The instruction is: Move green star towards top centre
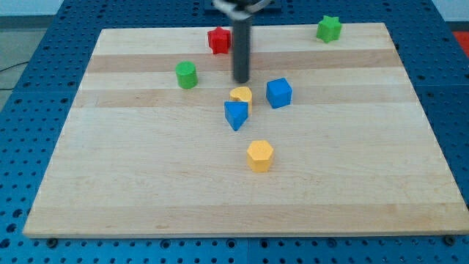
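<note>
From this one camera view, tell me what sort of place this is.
Probably a robotics lab bench. A pale wooden board sits on a blue perforated mounting table. Small coloured blocks lie on the board, such as the green star and blue cube. My tip rests just above the yellow block.

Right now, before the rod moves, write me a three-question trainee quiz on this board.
1. True or false: my tip is touching the green star-shaped block.
2. Which block lies nearest the view's bottom? A) blue cube B) yellow hexagonal block C) green cylinder
3. Fill in: the red star-shaped block sits just to the view's ____ of the rod.

Key
1. False: the tip stands near the board's middle, above the yellow half-round block, far from the star at the top right corner of the wooden board.
2. B
3. left
</note>
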Tool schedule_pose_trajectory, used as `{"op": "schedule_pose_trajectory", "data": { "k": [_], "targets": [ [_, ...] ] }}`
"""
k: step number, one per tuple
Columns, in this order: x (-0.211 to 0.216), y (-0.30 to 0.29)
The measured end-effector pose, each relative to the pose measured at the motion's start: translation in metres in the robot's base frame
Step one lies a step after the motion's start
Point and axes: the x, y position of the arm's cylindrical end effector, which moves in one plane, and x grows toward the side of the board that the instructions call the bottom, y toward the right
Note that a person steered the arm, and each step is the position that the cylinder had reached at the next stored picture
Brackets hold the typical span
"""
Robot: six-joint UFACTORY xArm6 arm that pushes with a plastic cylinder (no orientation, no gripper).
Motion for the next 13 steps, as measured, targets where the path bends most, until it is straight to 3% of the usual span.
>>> {"op": "schedule_pose_trajectory", "data": {
  "k": [1, 2, 4, 6, 7, 9, 10, 11, 12, 13],
  "targets": [
    [0.028, -0.056],
    [0.018, -0.105],
    [-0.022, -0.100],
    [-0.022, -0.101],
    [-0.022, -0.073],
    [-0.036, 0.146],
    [-0.096, 0.228],
    [-0.141, 0.223],
    [-0.140, 0.211],
    [-0.144, 0.275]
  ]
}}
